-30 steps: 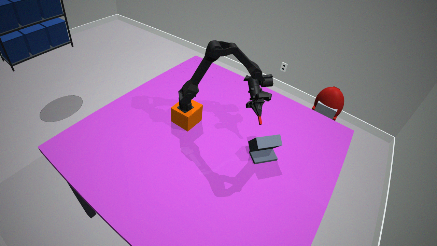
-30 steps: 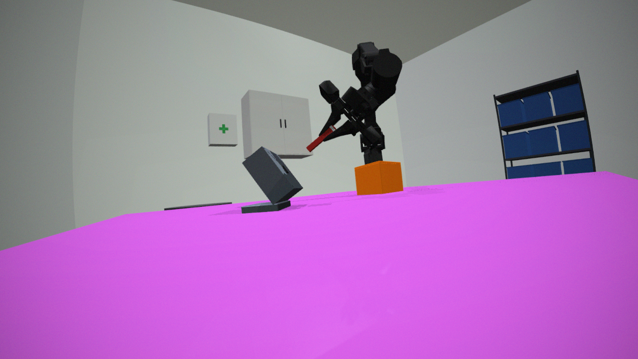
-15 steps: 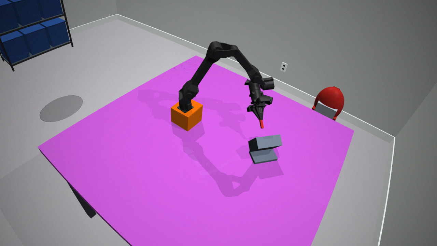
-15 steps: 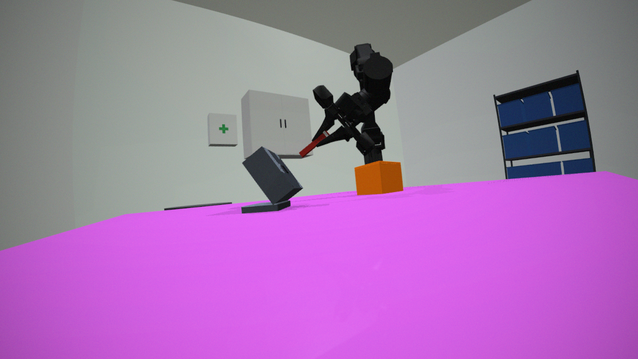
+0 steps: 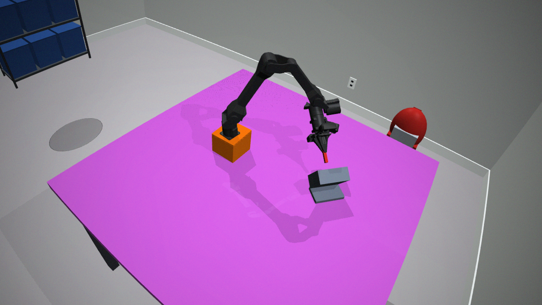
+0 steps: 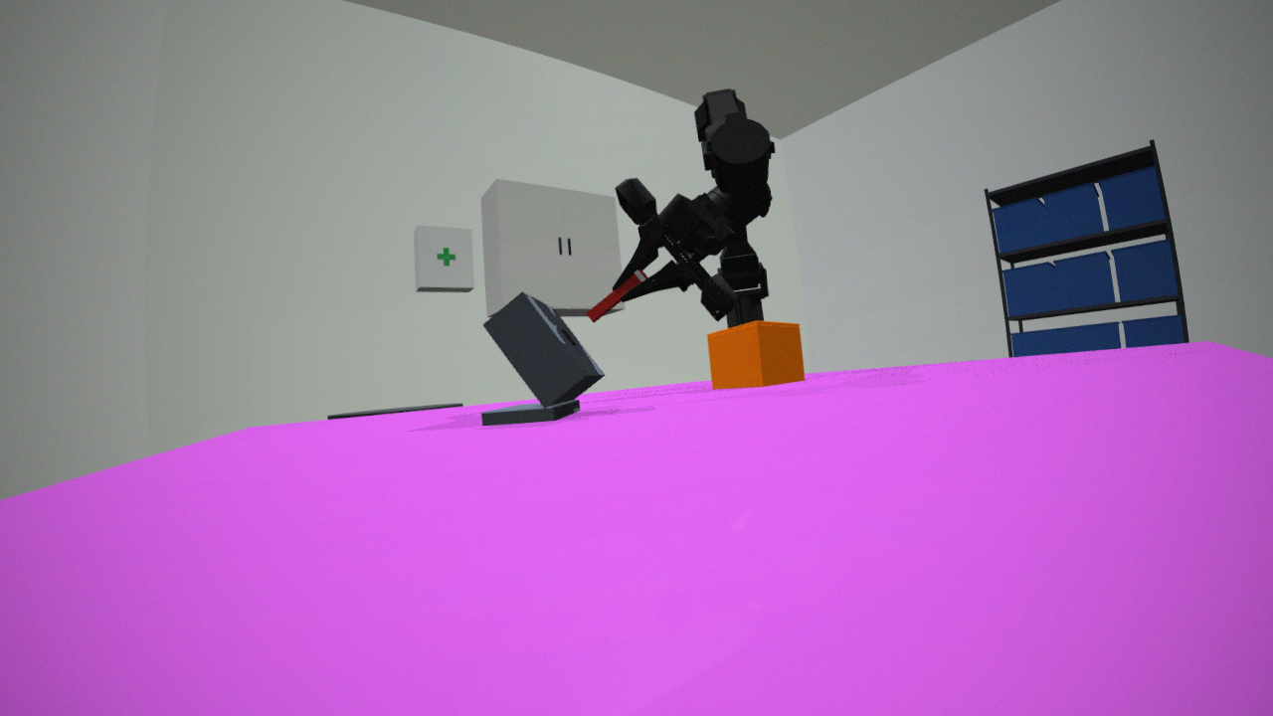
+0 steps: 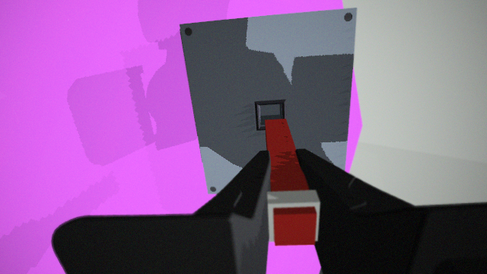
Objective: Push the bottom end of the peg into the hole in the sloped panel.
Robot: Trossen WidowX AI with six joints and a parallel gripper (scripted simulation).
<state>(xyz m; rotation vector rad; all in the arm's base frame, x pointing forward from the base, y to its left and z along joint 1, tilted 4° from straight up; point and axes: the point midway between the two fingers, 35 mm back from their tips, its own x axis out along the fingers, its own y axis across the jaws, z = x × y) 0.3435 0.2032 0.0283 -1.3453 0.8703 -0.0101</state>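
Wrist view looks straight down the red peg [image 7: 283, 152], which the pincer [image 7: 283, 167] pinches between its two black fingers, a white band and a red end cap showing nearest the lens. The peg has flat sides, and its far end lines up just below and slightly right of the square hole [image 7: 270, 114] in the grey sloped panel [image 7: 228, 95], overlapping the hole's lower edge from this angle. Whether the tip has entered the hole I cannot tell here.

From the exterior view the peg [image 6: 614, 299] slants down toward the panel [image 6: 541, 347], its tip close to the upper face but apart from it, well above the magenta desk [image 6: 712, 534]. The panel leans on a flat foot resting on the desk.

From the top view the black arm [image 5: 288, 72] arches from its orange base block [image 5: 231, 144], with the pincer [image 5: 322, 145] pointing the peg [image 5: 325, 156] down at the panel [image 5: 328, 176].
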